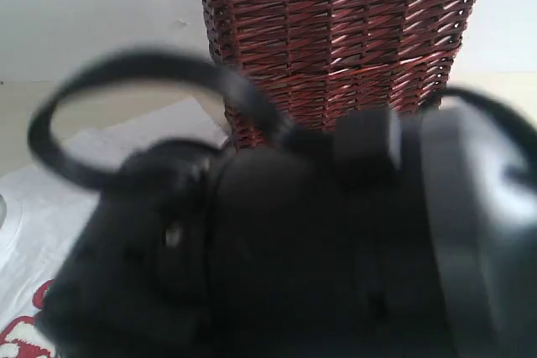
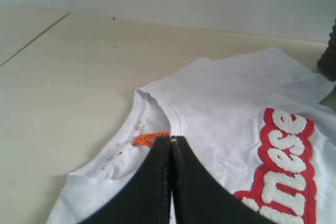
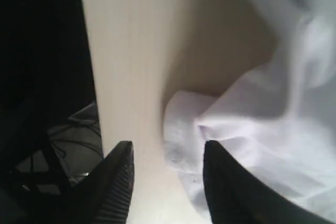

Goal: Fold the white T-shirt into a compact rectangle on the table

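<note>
The white T-shirt [image 2: 231, 103] lies spread on the table [image 2: 68, 77], its neck opening and orange tag [image 2: 149, 137] facing up and the red-edged lettering [image 2: 286, 156] to one side. My left gripper [image 2: 170, 138] is shut, its tips pressed together well above the table, with no cloth visibly caught. My right gripper [image 3: 167, 144] is open over the table [image 3: 131, 51]. A bunched edge of the T-shirt [image 3: 262, 114] lies on the table below the gripper. In the exterior view only a corner of the T-shirt [image 1: 50, 207] shows at the lower left.
A dark brown wicker basket [image 1: 336, 39] with lace trim stands at the back. A blurred black arm [image 1: 294, 249] with a cable loop [image 1: 126, 69] blocks most of the exterior view. The right wrist view shows the table's edge with dark space [image 3: 37, 51] beyond it.
</note>
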`<state>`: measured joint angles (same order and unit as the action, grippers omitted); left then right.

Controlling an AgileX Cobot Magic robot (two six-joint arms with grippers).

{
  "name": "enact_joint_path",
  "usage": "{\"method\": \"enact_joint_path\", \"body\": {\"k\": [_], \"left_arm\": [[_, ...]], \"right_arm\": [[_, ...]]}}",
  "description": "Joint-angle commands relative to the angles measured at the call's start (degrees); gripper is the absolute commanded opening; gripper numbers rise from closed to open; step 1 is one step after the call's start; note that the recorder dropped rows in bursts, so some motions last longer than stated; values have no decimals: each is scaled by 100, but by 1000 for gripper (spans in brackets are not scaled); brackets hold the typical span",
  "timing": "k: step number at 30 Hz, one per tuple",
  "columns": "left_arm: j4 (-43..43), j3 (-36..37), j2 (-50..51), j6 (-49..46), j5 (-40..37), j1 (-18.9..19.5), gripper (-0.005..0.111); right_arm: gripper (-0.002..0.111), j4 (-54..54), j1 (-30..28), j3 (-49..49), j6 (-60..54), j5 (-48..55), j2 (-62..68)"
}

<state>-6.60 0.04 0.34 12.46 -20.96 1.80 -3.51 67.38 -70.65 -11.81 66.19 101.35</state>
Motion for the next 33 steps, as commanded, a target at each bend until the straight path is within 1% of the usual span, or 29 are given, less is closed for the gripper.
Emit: {"method": "enact_joint_path", "body": {"k": [1,4,8,10,14,15,16,18,20,24,28,30,33], "left_arm": [[24,-4,-34,-1,48,24,0],[24,-4,-34,-1,48,24,0],[24,-4,-34,-1,48,24,0],[24,-4,-34,-1,48,24,0],[24,-4,-34,-1,48,24,0],[24,-4,-34,-1,48,24,0],[24,-4,-34,-1,48,24,0],[24,-4,-34,-1,48,24,0],[24,-4,-34,-1,48,24,0],[24,-4,-34,-1,48,24,0],[24,-4,-34,-1,48,24,0],[24,-4,-34,-1,48,24,0],[24,-4,-34,-1,48,24,0]], "right_arm": [[46,-166,124,583,496,-464,133],[46,-448,1,821,872,-787,296],[46,-380,-158,1066,902,-1506,496],[46,-508,-243,1093,1020,-1588,622],[44,-1356,-375,1129,1715,-1523,811],[41,-1387,-392,1160,1733,-1523,856],[35,-1402,-411,1191,1733,-1526,879],[19,-1402,-411,1282,1667,-1539,942],[0,-1482,-411,1401,1572,-1526,950],[0,-2031,-411,1485,1689,-1275,782],[0,-2052,-411,1473,1530,-1345,134],[0,-1826,-411,1418,1239,-1344,-248],[0,-1213,-423,1288,581,-1277,-851]]}}
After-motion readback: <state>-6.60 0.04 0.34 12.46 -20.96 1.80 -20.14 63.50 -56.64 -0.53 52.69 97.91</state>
